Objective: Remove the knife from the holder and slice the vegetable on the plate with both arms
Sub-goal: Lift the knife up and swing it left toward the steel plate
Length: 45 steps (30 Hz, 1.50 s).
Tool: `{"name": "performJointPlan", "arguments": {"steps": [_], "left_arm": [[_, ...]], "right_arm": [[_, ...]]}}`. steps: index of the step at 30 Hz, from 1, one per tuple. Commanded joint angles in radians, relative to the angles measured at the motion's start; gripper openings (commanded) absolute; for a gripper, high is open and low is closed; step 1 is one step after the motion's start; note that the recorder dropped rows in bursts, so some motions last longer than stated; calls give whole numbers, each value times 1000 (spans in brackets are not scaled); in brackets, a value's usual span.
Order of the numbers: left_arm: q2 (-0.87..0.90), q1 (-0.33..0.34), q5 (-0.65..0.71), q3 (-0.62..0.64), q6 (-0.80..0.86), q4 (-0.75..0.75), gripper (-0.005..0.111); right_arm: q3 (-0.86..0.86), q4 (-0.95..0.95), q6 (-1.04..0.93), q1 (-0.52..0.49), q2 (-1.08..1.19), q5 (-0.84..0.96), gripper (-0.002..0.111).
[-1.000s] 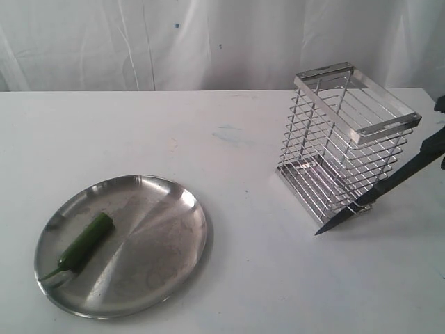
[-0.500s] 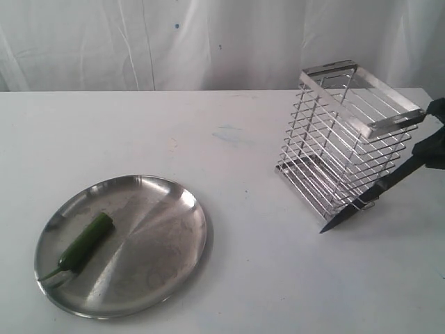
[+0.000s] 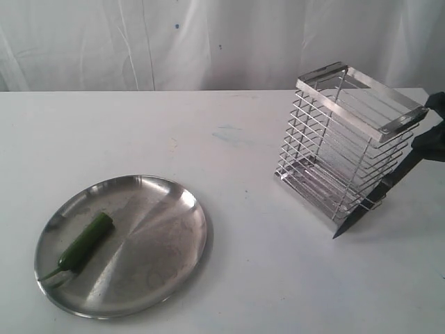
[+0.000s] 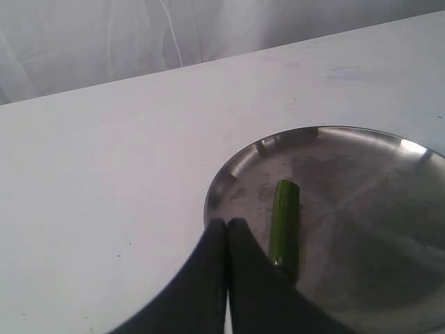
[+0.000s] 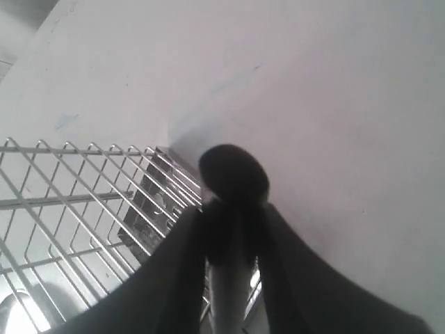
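Note:
The dark knife (image 3: 379,195) slants against the lower right corner of the wire holder (image 3: 348,139), its tip on the table just outside the wires. My right gripper (image 3: 430,142) at the far right edge is shut on the knife's handle. In the right wrist view the handle's round butt (image 5: 233,174) sticks out between the jaws of the gripper (image 5: 229,212), with the holder (image 5: 83,209) beside it. The holder stands tilted. The green vegetable (image 3: 87,240) lies on the steel plate (image 3: 160,229). My left gripper (image 4: 227,224) is shut and empty, off to the side of the plate.
A white table carries everything, with a white curtain behind it. A faint blue smudge (image 3: 229,134) marks the tabletop between plate and holder. The left arm does not show in the exterior view.
The right gripper has closed on the knife handle. The knife now stands steeper with its tip farther right, and the holder has tipped and shifted with it. Plate, vegetable and left gripper are unchanged.

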Motion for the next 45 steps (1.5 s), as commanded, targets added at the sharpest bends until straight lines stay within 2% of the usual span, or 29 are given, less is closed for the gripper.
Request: {"name": "performJointPlan", "arguments": {"steps": [1,4,7,14,17,25,30,35,40,45], "left_arm": [[-3,-6,-1,3,-6,-2,0],[-3,-6,-1,3,-6,-2,0],[-3,-6,-1,3,-6,-2,0],[-3,-6,-1,3,-6,-2,0],[-3,-6,-1,3,-6,-2,0],[-3,-6,-1,3,-6,-2,0],[-3,-6,-1,3,-6,-2,0],[-3,-6,-1,3,-6,-2,0],[-3,-6,-1,3,-6,-2,0],[-3,-6,-1,3,-6,-2,0]], "right_arm": [[3,101,-116,-2,-27,-64,0],[-2,180,-194,-2,-45,-46,0],[-6,248,-355,-4,-68,-27,0],[-9,403,-512,-4,-106,75,0],[-13,485,-515,-11,-142,42,0],[-36,469,-582,-11,-331,-141,0],[-36,469,-586,-11,-460,-122,0],[-34,336,-482,-11,-576,121,0],[-34,317,-423,-11,-647,81,0],[-34,305,-372,7,-688,169,0]]}}
